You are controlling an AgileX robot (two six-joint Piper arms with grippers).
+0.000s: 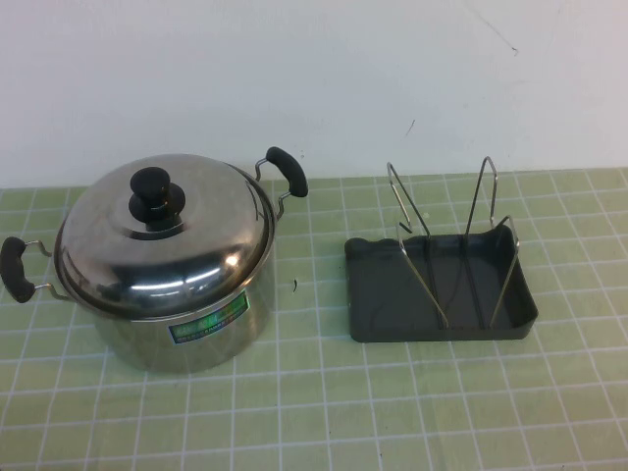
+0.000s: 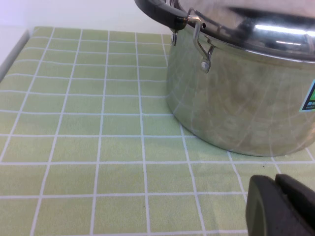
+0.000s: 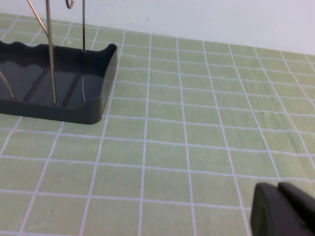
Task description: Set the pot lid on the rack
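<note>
The shiny domed pot lid (image 1: 172, 250) with a black knob (image 1: 154, 191) sits on the steel pot (image 1: 196, 329) at the left of the table. Its rim also shows in the left wrist view (image 2: 256, 29). The dark grey rack (image 1: 392, 294) with upright wire loops (image 1: 488, 201) stands to the right of the pot, and its corner shows in the right wrist view (image 3: 93, 105). My left gripper (image 2: 277, 189) is shut and empty, low above the cloth near the pot's side. My right gripper (image 3: 279, 192) is shut and empty, off the rack's corner. Neither gripper shows in the high view.
The pot has two black handles (image 1: 287, 172), one at the back right and one at the front left (image 1: 14, 270). A green checked cloth (image 1: 324, 412) covers the table. A white wall runs along the back edge.
</note>
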